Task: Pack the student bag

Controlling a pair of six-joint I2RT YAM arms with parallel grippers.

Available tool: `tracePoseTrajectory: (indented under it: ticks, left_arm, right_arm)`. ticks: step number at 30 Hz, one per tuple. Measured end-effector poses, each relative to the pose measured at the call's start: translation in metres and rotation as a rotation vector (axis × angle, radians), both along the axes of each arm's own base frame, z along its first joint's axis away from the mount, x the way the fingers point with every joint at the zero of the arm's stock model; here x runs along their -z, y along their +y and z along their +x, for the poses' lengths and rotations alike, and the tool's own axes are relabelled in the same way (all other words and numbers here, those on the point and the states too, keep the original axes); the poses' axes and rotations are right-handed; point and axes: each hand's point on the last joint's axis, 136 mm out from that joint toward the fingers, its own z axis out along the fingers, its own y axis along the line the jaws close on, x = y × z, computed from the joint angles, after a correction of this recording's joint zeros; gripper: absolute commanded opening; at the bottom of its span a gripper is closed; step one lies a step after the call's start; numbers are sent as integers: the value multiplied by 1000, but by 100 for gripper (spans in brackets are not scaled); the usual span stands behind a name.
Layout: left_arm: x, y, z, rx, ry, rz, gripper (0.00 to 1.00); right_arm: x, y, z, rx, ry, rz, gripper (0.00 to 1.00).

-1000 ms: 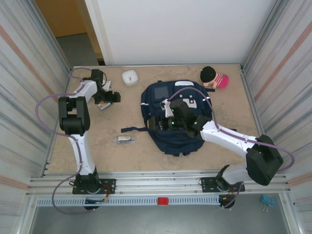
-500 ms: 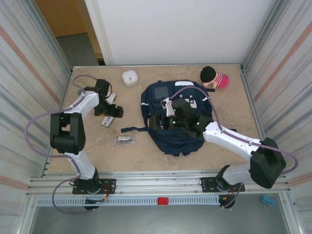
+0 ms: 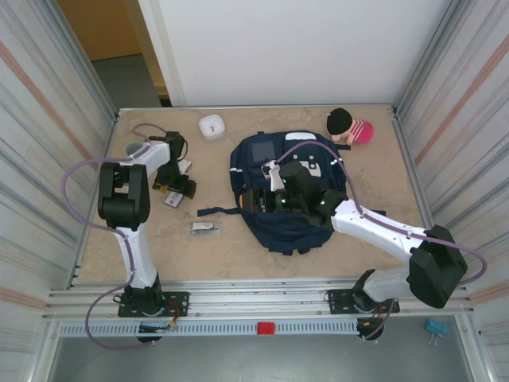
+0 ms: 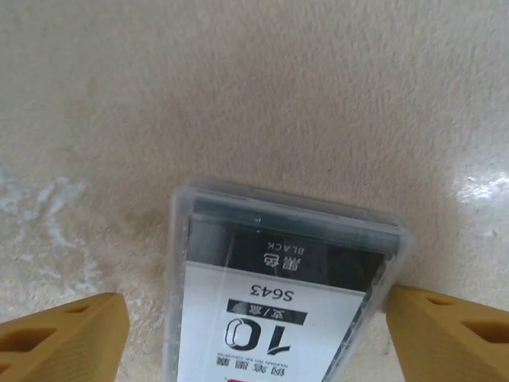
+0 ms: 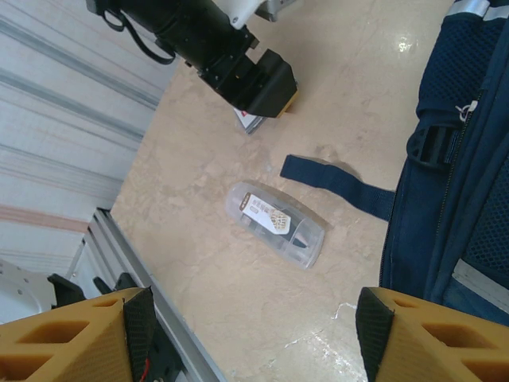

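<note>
One pick-up about to close

Left tool [image 4: 258, 342] stands wide open, one finger on either side of a clear box [image 4: 274, 247] with a printed label, lying flat on the tabletop [image 4: 238, 95]. Its right finger is just beside the box's corner and the other stands apart, so nothing is gripped. Right tool [image 5: 254, 338] is also open and empty, hovering over the left part of the bag [image 3: 296, 227]. The step in hand looks like grasping the box. The next move calls for closing on its long sides, lifting, then carrying it rightward. The bag lies flat mid-tabletop, well to the right of the left tool.
</note>
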Motion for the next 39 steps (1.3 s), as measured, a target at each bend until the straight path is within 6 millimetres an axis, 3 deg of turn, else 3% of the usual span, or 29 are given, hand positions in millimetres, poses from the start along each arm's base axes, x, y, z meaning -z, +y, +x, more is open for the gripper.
tracePoseTrajectory:
  ticks: [9,18,23,26,30,33,36,39]
  left_arm:
    - [0,2,12,20,-15,24,74]
    - [0,-3,11,23,3,14,54]
    - [-6,-5,7,-12,-39,-9,52]
    - [-26,-12,-4,-57,-88,-65,51]
    - [-73,-34,-17,-145,-218,-230,49]
    - [-104,-53,-29,-233,-313,-396,48]
    - [-112,-70,-46,-340,-339,-546,48]
    - [-105,-82,-63,-476,-318,-671,45]
  right_arm:
    - [0,0,0,-1,1,0,69]
    - [0,0,0,0,0,0,69]
    - [-3,2,1,-3,-9,12,69]
    - [-6,4,3,-4,-28,33,69]
    - [2,8,-1,-14,-37,40,69]
    - [8,21,-7,-43,-45,46,68]
    - [18,37,-14,-71,-48,43,67]
    - [32,51,-20,-101,-42,38,64]
